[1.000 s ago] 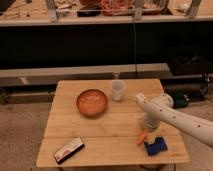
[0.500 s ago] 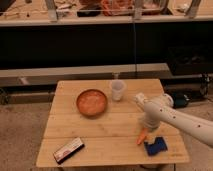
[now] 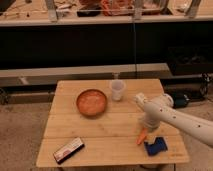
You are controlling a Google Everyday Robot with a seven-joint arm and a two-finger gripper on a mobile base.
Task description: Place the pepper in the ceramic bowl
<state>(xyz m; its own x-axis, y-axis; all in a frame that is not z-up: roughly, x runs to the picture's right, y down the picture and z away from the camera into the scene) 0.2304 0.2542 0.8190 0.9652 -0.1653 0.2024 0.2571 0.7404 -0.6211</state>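
Toward the near right corner of the wooden table [image 3: 100,127], the gripper [image 3: 148,129] points down from a white arm [image 3: 175,116] that reaches in from the right edge of the view. Its fingers are spread wide and close on nothing. The pepper [image 3: 142,136], small, orange and tapered, sits right under them, leaning to the left with its narrow end toward the near edge. Whether the fingers touch it cannot be told.

Just right of the pepper and a little nearer lies a blue block [image 3: 156,146], close enough that the two seem to meet. The ceramic bowl [image 3: 92,103], reddish-brown at the rim and speckled orange inside, stands well apart to the left and farther back, around the middle of the table. A translucent plastic cup [image 3: 117,90] stands upright just right of the bowl, toward the far edge, between the bowl and the arm's bend. The boards between pepper and bowl carry nothing else.

At the near left corner lies a flat pale-topped box [image 3: 69,150] with a dark edge, set at an angle. Beyond the table runs a long dark workbench [image 3: 100,45] with clutter on top, and a black box [image 3: 190,60] sits at far right.
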